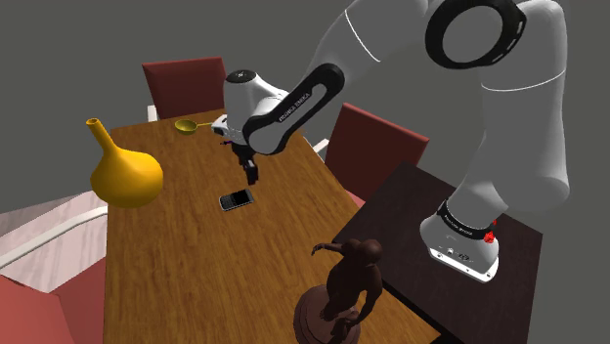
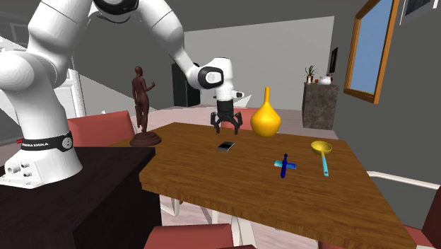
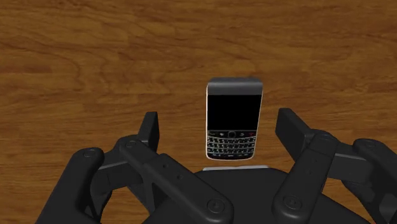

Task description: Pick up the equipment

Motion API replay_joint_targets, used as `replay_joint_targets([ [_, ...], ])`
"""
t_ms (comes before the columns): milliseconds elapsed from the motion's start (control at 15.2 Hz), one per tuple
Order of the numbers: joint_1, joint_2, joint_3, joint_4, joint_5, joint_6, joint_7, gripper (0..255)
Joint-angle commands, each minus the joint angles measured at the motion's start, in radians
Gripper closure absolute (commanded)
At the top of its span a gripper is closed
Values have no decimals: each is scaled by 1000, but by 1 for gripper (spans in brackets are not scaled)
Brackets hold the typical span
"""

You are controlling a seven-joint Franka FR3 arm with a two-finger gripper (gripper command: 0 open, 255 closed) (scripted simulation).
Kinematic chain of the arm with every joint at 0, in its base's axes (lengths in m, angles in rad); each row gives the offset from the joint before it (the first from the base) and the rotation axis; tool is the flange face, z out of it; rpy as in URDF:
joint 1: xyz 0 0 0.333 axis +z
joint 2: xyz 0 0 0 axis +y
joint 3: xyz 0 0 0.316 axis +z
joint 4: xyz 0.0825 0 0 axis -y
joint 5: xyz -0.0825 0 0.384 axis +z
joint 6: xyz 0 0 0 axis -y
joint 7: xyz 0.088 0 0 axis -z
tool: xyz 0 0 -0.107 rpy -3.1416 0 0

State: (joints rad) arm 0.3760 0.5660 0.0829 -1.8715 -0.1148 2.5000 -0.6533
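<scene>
- The phone (image 3: pixel 234 121) lies flat, screen up, near the middle of the wooden table (image 1: pixel 186 283), with bare wood all round it
- The gripper (image 2: pixel 226 129) hangs above it, fingers spread wide and grasping nothing; in the wrist view the phone sits between the fingertips, a little nearer one than the other
- To grasp well, I judge the hand should centre over the phone, drop straight until the tips almost meet the wood, then close on the long edges
- It looks thin and slick, so a shallow or skewed pinch may let it slide
- In the second exterior view the yellow vase (image 2: pixel 266 119) stands farther off to the right, the blue cross (image 2: pixel 285 165) and yellow ladle (image 2: pixel 321 152) nearer and right, and the brown statue (image 2: pixel 141 106) to the left; none crowds the descent
</scene>
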Motion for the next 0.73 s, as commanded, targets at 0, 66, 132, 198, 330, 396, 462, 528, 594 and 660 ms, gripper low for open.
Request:
replay_joint_targets([
  [0,16,52,12,38,-16,11,-23,0],
  [66,24,80,17,59,-24,15,-35,0],
  [132,33,107,22,80,-32,19,-46,0],
  [198,42,135,27,102,-40,23,-57,0],
  [330,44,149,26,108,-43,32,-58,0],
  [396,46,160,25,111,-44,39,-57,0],
  [462,47,171,23,114,-46,47,-56,0],
  [528,48,182,22,117,-47,55,-55,0],
  [594,49,193,20,121,-48,62,-54,0],
  [660,50,204,19,125,-50,69,-52,0],
])
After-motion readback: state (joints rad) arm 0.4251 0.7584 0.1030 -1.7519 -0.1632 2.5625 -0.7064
